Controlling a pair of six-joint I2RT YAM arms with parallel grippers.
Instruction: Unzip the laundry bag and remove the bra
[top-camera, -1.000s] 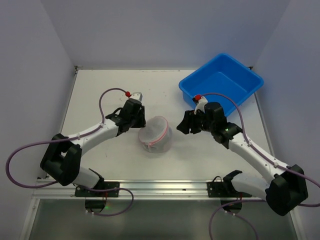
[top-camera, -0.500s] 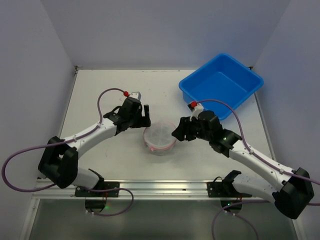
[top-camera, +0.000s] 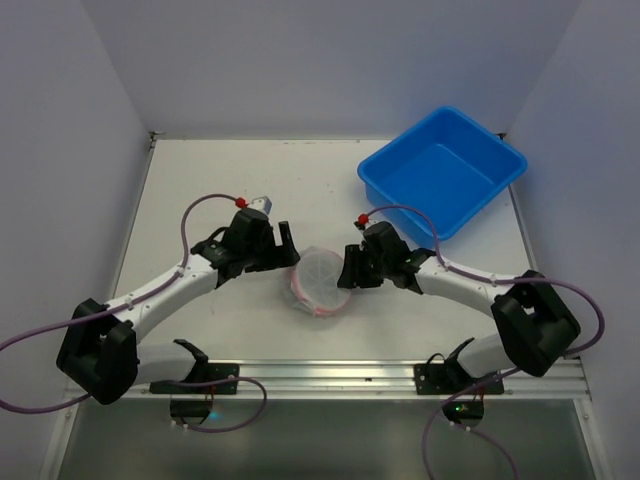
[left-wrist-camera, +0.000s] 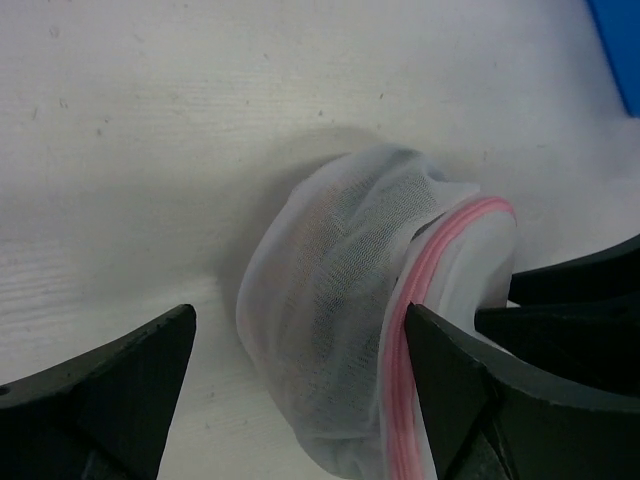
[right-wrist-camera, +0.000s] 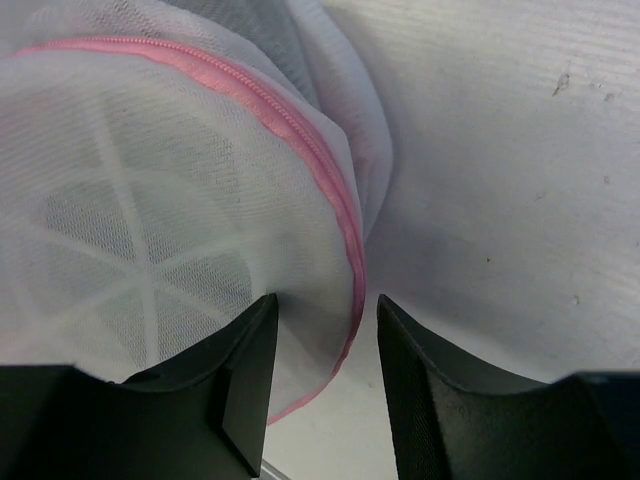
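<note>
The laundry bag (top-camera: 318, 281), a round white mesh pouch with a pink zipper rim, lies on the table between both arms, its flat lid up and tilted. My left gripper (top-camera: 287, 251) is open wide at the bag's left side. In the left wrist view the bag (left-wrist-camera: 330, 300) bulges between the fingers (left-wrist-camera: 130, 375), and the right finger touches the pink zipper. My right gripper (top-camera: 349, 268) is open at the bag's right edge, with the pink rim (right-wrist-camera: 335, 200) between its parted fingers (right-wrist-camera: 245, 370). The zipper looks closed. The bra is hidden; only a darker shade shows through the mesh.
A blue plastic bin (top-camera: 441, 168) stands at the back right of the white table (top-camera: 220, 180), and its corner shows in the left wrist view (left-wrist-camera: 618, 50). A metal rail (top-camera: 320, 375) runs along the near edge by the arm bases.
The left gripper opened wide beside the bag, which stayed lid-up. The right arm moved left to the bag's right rim, its jaws narrowing.
</note>
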